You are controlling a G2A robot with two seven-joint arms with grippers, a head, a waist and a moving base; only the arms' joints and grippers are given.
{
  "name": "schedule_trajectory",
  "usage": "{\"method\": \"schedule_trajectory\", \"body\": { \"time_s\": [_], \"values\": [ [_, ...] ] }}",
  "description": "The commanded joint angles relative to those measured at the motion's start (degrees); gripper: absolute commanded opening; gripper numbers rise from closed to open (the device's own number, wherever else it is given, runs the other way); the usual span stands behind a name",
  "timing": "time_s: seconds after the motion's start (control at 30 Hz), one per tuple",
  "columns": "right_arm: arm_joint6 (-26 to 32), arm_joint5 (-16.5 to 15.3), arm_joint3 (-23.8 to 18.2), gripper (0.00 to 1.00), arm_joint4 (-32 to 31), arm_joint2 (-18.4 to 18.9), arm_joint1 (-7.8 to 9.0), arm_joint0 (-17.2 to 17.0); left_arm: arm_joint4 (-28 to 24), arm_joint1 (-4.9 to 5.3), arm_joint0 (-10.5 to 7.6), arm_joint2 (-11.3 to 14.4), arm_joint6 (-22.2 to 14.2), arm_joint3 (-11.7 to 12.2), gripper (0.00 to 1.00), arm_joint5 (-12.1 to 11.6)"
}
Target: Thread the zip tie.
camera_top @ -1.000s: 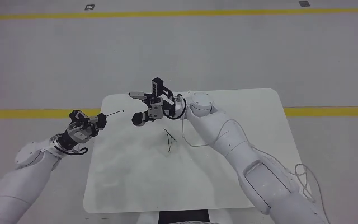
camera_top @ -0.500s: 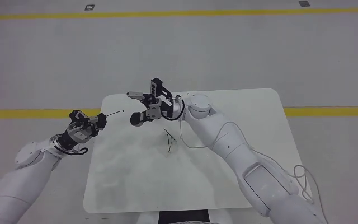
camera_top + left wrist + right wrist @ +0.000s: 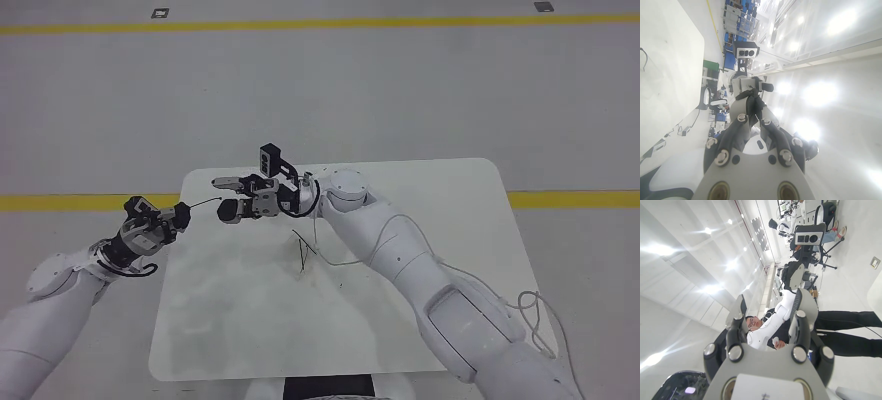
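Jaws on the outstretched right arm (image 3: 380, 235) spread near the zip tie (image 3: 205, 203) tip; left jaws pinch it.

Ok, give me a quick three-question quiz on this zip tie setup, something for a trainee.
1. True or false: the right tool is shut on the zip tie.
2. Which one holds the zip tie? A) the left tool B) the right tool C) neither
3. Fill in: the loose black strips lie on the ____.
Key: 1 false, it is open; 2 A; 3 table.
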Motion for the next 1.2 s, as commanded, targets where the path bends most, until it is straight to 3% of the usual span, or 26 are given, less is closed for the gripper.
{"method": "schedule_trajectory", "body": {
  "time_s": [0.0,0.63,0.73,0.87,0.9,1.03,1.17],
  "values": [
    [0.03,-0.25,0.88,0.38,0.01,-0.17,-0.28,0.3,0.0,0.0,0.0,0.0,0.0,0.0,0.0,0.0],
    [-0.57,-1.68,4.87,0.2,-1.17,0.31,-1.56,1.27,0.0,0.0,0.0,0.0,0.0,0.0,0.0,0.0],
    [-0.28,-1.73,4.99,0.1,-1.35,0.54,-1.6,1.23,0.0,0.0,0.0,0.0,0.0,0.0,0.0,0.0],
    [0.04,-1.9,5.13,0.13,-1.62,0.87,-1.63,1.2,0.0,0.0,0.0,0.0,0.0,0.0,0.0,0.0],
    [0.17,-1.96,5.12,0.19,-1.65,0.96,-1.63,1.19,0.0,0.0,0.0,0.0,0.0,0.0,0.0,0.0],
    [0.76,-2.16,4.92,0.24,-1.76,1.32,-1.64,1.03,0.0,0.0,0.0,0.0,0.0,0.0,0.0,0.0],
    [1.18,-2.03,4.56,0.22,-2.11,1.44,-1.71,0.81,0.0,0.0,0.0,0.0,0.0,0.0,0.0,0.0]
  ]
}}
